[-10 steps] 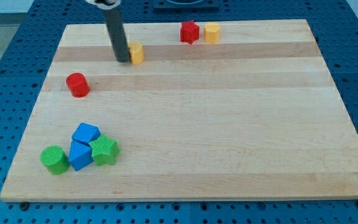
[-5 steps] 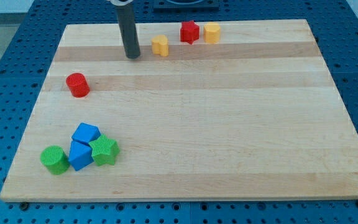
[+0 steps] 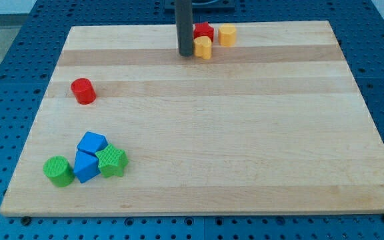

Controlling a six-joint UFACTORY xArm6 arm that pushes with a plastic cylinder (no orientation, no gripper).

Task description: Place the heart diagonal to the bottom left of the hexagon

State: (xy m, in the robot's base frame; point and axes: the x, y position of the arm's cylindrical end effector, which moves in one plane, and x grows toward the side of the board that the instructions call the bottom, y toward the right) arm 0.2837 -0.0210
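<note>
My tip [image 3: 186, 53], a plain rod end effector, gripping nothing, beside yellow heart [image 3: 203, 48].

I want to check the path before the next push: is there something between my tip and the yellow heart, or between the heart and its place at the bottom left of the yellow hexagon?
Nothing visible stands in either gap. My tip is just left of the yellow heart, seemingly touching it. The heart already lies below-left of the yellow hexagon, with the red star close above it, beside the path.

Board [image 3: 245, 133]: pale wood, smooth, banded grain. Green blocks [image 3: 112, 162]: ribbed plastic look. Rod [image 3: 184, 27]: dark, matt.
</note>
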